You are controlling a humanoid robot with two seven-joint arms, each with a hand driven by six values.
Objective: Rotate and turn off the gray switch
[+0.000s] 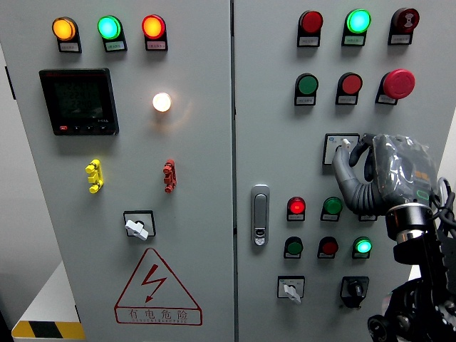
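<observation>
The right hand curls its fingertips onto the gray switch, upper right panel. The small, stiff knob likely clicks between detents; pinching its raised lever seems best.

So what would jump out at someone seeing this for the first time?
Probably the robot's right hand, grey and wrapped in clear plastic, its fingers closed on the gray switch at the right panel's middle. Next, the glowing white lamp on the left door and the red lightning warning triangle below it.
</observation>
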